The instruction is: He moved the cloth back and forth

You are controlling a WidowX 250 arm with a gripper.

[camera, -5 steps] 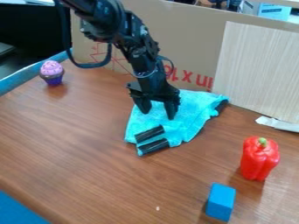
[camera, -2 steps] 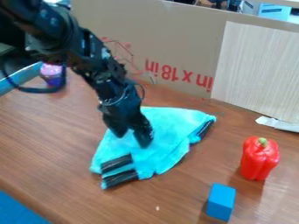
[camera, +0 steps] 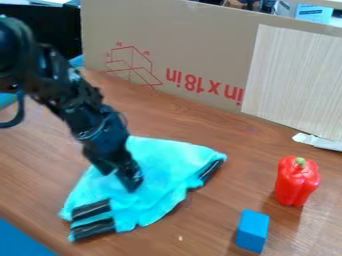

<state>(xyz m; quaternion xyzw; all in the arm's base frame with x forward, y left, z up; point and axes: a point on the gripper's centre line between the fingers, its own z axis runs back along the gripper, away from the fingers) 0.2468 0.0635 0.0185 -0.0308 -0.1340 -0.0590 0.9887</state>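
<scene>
crumpled turquoise cloth (camera: 157, 174), black-striped corners, on brown table (camera: 220, 220)

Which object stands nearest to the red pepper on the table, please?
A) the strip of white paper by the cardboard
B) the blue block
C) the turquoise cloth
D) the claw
B: the blue block sits just in front of the red pepper, while the turquoise cloth lies well off to the left.
</scene>
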